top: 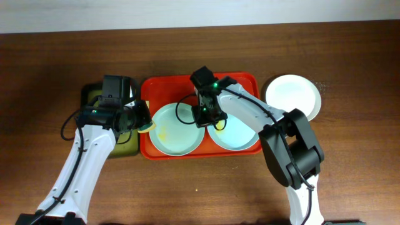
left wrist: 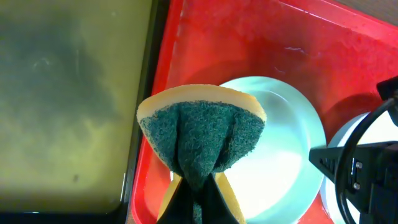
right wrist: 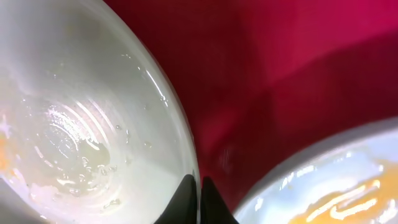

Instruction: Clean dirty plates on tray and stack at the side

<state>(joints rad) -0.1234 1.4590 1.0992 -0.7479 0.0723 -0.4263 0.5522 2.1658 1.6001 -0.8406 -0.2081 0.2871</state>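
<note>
The red tray (top: 247, 82) holds two plates. The pale mint green plate (top: 178, 134) lies on its left half with a yellowish smear. The pale blue-white plate (top: 240, 139) lies on its right half, wet. My right gripper (top: 209, 119) is shut on the smeared mint plate's right rim (right wrist: 124, 124), with the blue-white plate beside it. My left gripper (top: 140, 119) is shut on a folded yellow and green sponge (left wrist: 199, 134), held over the tray's left edge next to the mint plate (left wrist: 280, 137). The white plate (top: 292, 97) lies on the table right of the tray.
A smaller black-rimmed olive-green tray (top: 122, 149) sits just left of the red tray and fills the left of the left wrist view (left wrist: 68, 106). The brown wooden table (top: 350, 162) extends around both. The right arm reaches across the tray's right rim.
</note>
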